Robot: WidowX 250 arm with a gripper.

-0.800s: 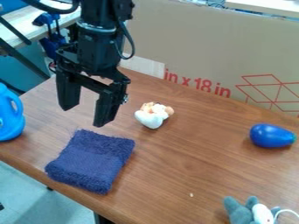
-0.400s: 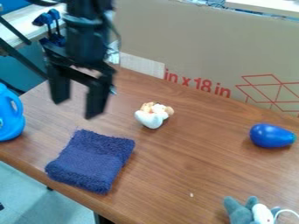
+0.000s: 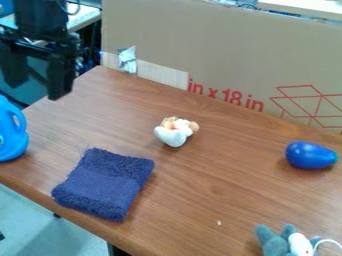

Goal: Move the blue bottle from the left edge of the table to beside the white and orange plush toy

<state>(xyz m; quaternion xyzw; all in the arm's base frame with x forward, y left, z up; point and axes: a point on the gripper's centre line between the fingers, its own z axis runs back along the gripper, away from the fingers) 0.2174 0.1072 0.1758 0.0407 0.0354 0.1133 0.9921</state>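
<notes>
My gripper [image 3: 37,87], its fingers spread wide with nothing between them, hangs at the upper left of the frame, above the folded navy cloth [image 3: 105,184] lying lower left.

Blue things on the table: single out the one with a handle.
The container at the left edge; the folded cloth and the egg-shaped object have none.

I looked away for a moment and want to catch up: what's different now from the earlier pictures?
The open claw has moved toward the view's upper left, away from the navy cloth. Nothing was grasped or let go. The cloth, small white figure, blue toy, blue jug and grey plush stayed put.
</notes>
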